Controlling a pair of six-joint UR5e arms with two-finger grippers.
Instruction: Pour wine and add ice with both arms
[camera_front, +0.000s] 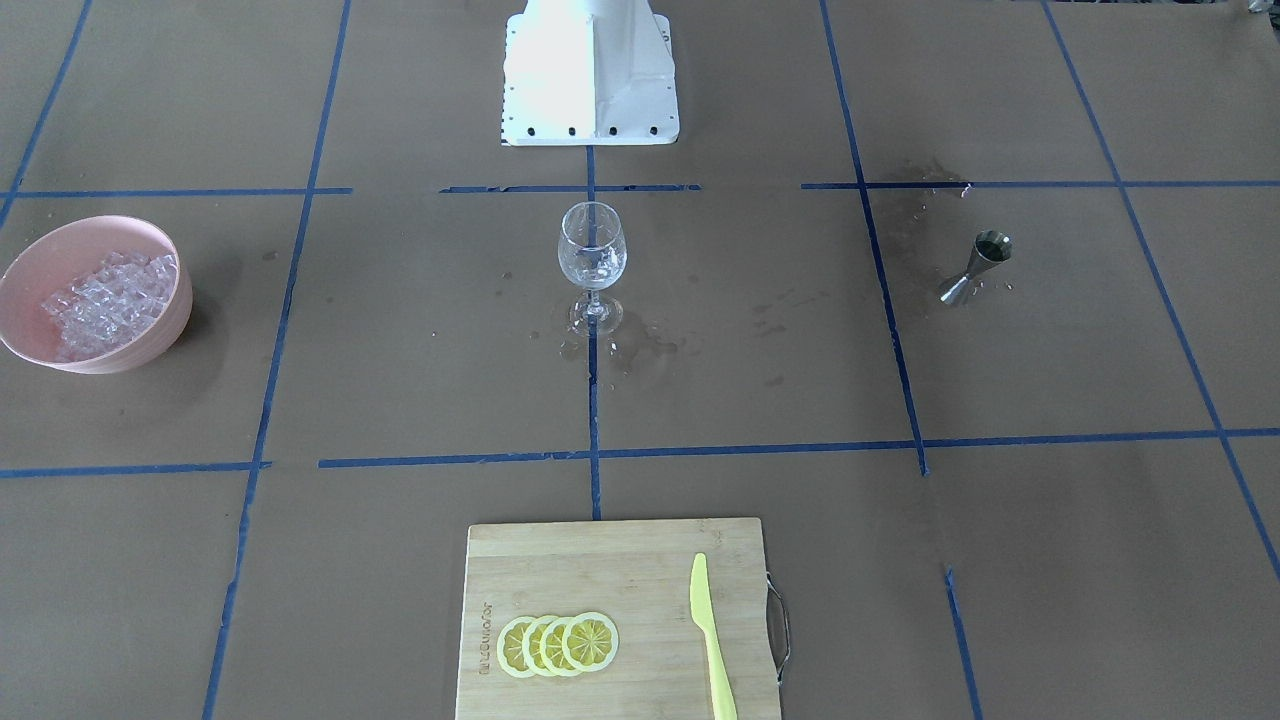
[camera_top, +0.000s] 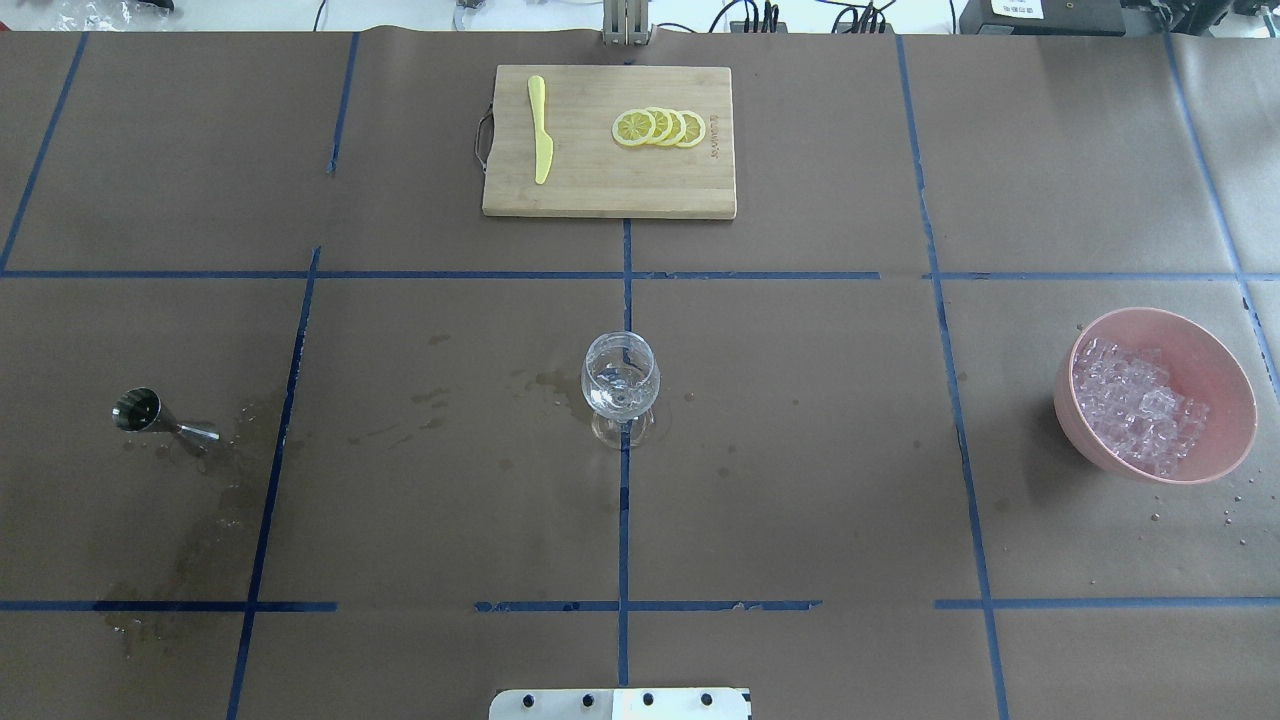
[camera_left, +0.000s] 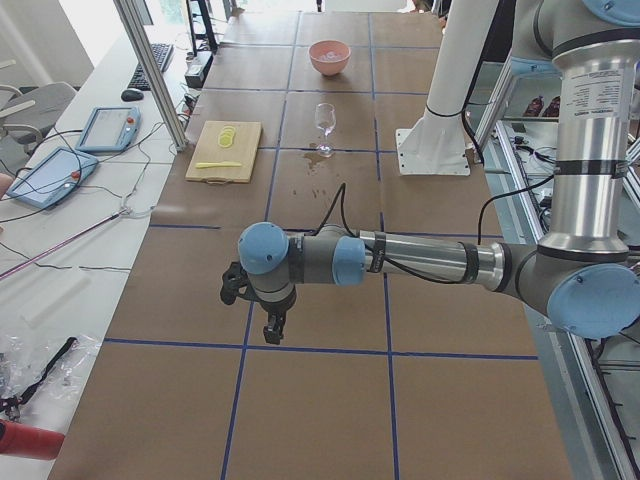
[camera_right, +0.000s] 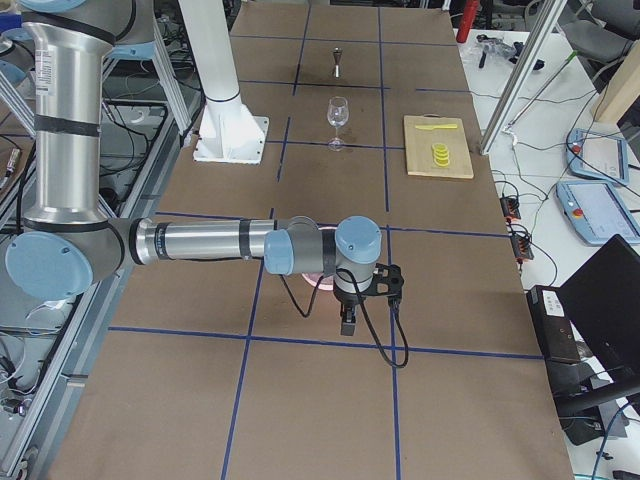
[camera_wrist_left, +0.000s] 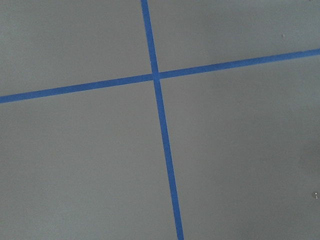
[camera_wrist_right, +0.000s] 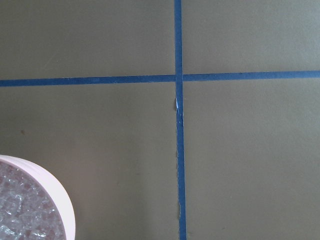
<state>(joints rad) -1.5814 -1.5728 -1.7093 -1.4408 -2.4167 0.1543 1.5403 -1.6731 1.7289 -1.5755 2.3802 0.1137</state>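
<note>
At left edge of front view, bowl (camera_front: 172, 322) holds ice (camera_front: 105, 300) heap. Likely slick, light, hard; you'd pinch one cube across flat faces. Spread of left gripper (camera_left: 270, 335) and right gripper (camera_right: 347, 325): can't tell.

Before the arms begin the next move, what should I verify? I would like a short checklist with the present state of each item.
1. Wine glass stands upright at the centre: ok.
2. Ice lies ready in the pink bowl: ok.
3. Jigger stands upright: ok; filled or not: cannot tell.
4. Left gripper and right gripper open: cannot tell, only side views show them.
5. Table dry around the glass: not ok, wet patches there.
</note>
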